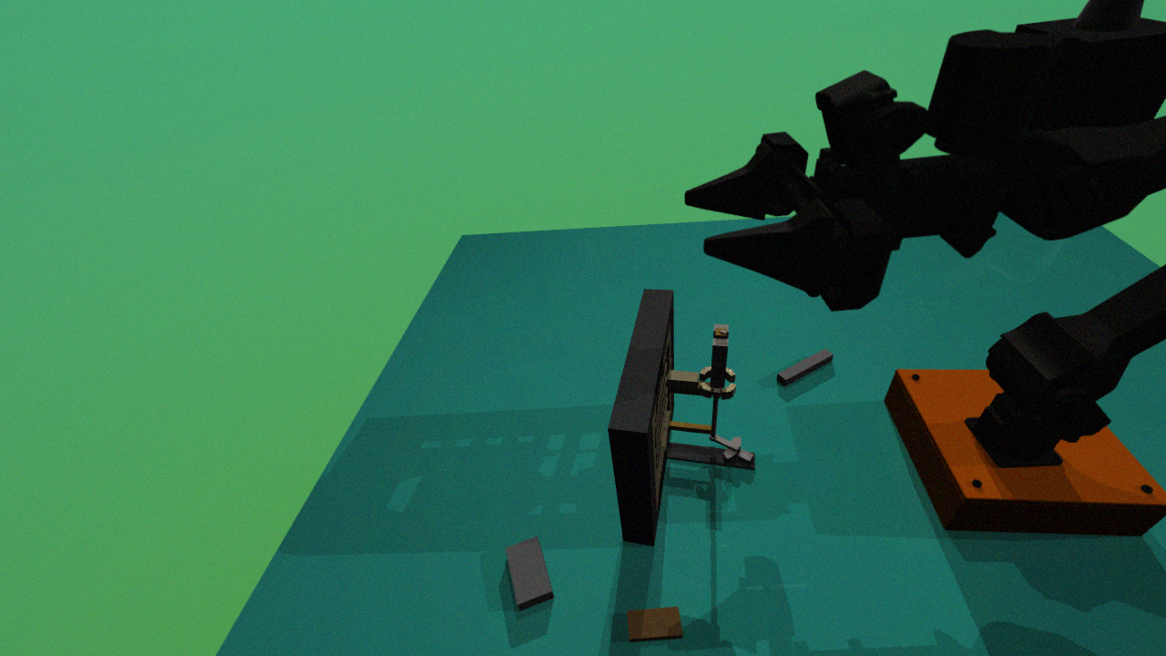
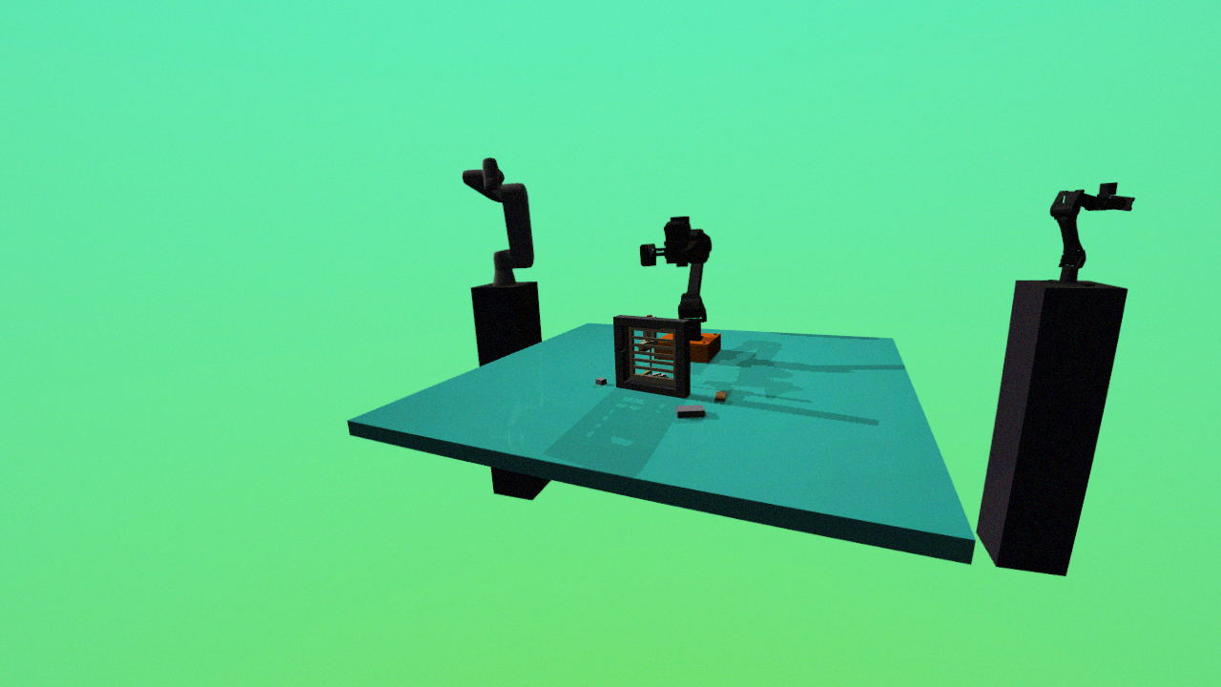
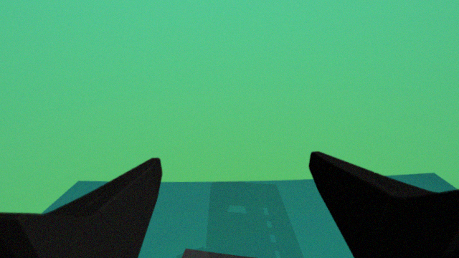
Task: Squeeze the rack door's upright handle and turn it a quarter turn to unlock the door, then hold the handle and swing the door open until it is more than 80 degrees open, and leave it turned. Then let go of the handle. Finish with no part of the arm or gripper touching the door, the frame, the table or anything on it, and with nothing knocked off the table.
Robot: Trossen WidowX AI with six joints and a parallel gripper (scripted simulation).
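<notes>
Block, grey and flat, is the leftmost loose piece in my top view (image 1: 529, 575) (image 2: 691, 411); it lies on the teal table (image 1: 521, 285) (image 2: 725, 469) (image 3: 179, 215), on the far side of the rack frame (image 1: 642, 366) (image 2: 623, 354) from my arm. That dark frame stands upright next along; its barred door (image 1: 664, 383) (image 2: 657, 363) sits within it, though I cannot tell whether it is latched. A flat orange-brown tile (image 1: 654, 624) (image 2: 720, 396) rests near the frame's lower end in that view; then comes the upright handle (image 1: 719, 364) — out on my robot's side of the door, with a pale ring-like collar around it. My gripper (image 1: 697, 220) (image 2: 664, 252) (image 3: 237, 163) hangs above the table, fingers spread wide with nothing between them; it is apart from handle, door and frame alike. Further right a slim grey bar (image 1: 805, 366) (image 2: 600, 382) lies flat between the handle and the orange base (image 1: 916, 387) (image 2: 713, 348) — the arm's dark foot is mounted on top of that base.
</notes>
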